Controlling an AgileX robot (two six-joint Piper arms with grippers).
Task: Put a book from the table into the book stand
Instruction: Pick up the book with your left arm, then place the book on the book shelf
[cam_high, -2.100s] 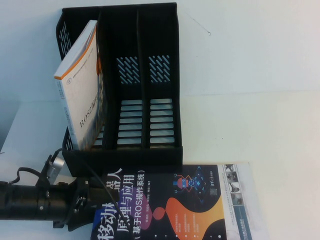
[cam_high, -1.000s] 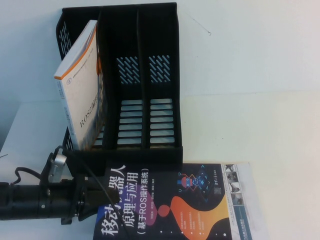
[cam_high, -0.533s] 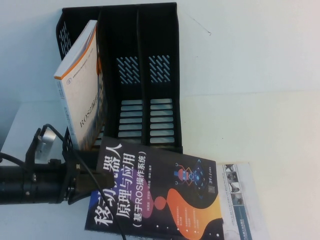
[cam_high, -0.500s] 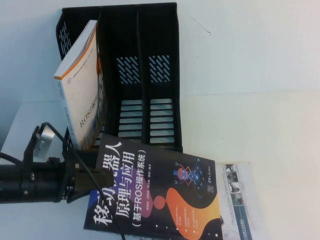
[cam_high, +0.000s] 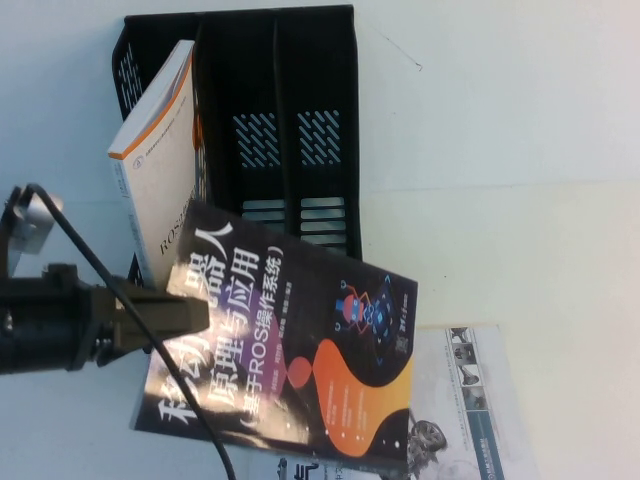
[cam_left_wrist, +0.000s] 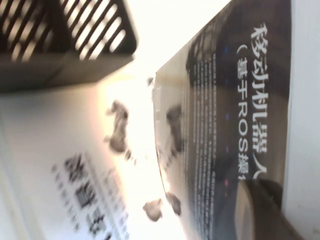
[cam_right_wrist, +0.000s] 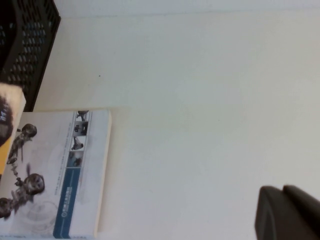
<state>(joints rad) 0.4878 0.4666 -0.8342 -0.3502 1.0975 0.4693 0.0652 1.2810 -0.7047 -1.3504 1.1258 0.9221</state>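
My left gripper (cam_high: 190, 312) is shut on the left edge of the dark navy book (cam_high: 290, 350). It holds the book tilted in the air, just in front of the black book stand (cam_high: 300, 90) and covering the stand's front edge. In the left wrist view the book (cam_left_wrist: 235, 125) fills the right side, with one finger (cam_left_wrist: 265, 210) pressed on its cover. The stand's middle and right compartments are empty. My right gripper (cam_right_wrist: 281, 192) shows only in the right wrist view, shut and empty, low over the bare white table (cam_high: 520, 200).
A white-and-orange book (cam_high: 160, 190) leans in the stand's left compartment. A white book with grey mechanical drawings (cam_high: 465, 400) lies flat on the table under the lifted book; it also shows in the right wrist view (cam_right_wrist: 60, 175). The left arm's cable hangs in front.
My left gripper has lifted the dark book off the white book and carried it up towards the stand, tilting it. The white book stays flat on the table.
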